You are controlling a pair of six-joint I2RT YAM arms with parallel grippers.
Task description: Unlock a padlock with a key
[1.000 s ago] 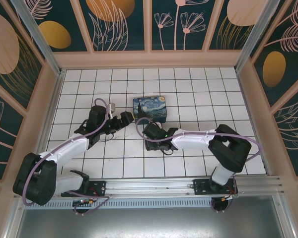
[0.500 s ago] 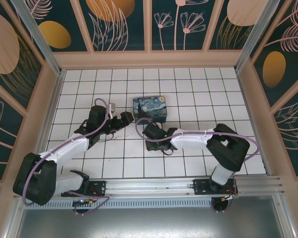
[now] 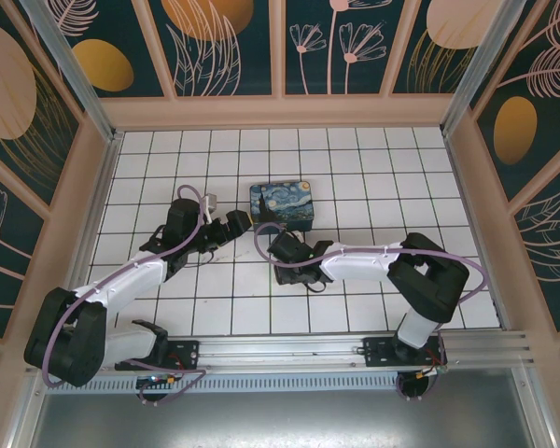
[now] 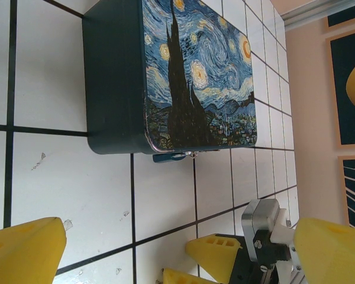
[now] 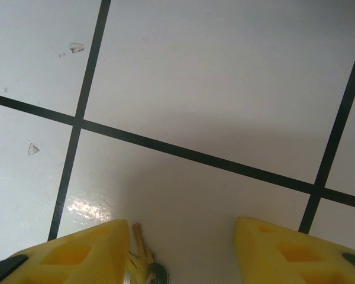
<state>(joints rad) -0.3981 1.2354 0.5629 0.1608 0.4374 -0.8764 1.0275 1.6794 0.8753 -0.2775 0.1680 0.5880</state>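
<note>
Here, the right tool (image 5: 180, 239) is half open around the key (image 5: 141, 255), which is cropped at the bottom edge. The left tool (image 4: 177, 251), wide open, faces the box (image 4: 165, 71), which mostly hides the padlock (image 4: 176, 157).

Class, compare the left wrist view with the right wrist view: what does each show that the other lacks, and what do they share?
Left wrist: the box, with the padlock peeping out at its edge. Right wrist: the key, lying beside one finger of the right gripper. Shared: white tiles with dark grout, and yellow fingers spread open, since the left gripper is open and empty too.
</note>
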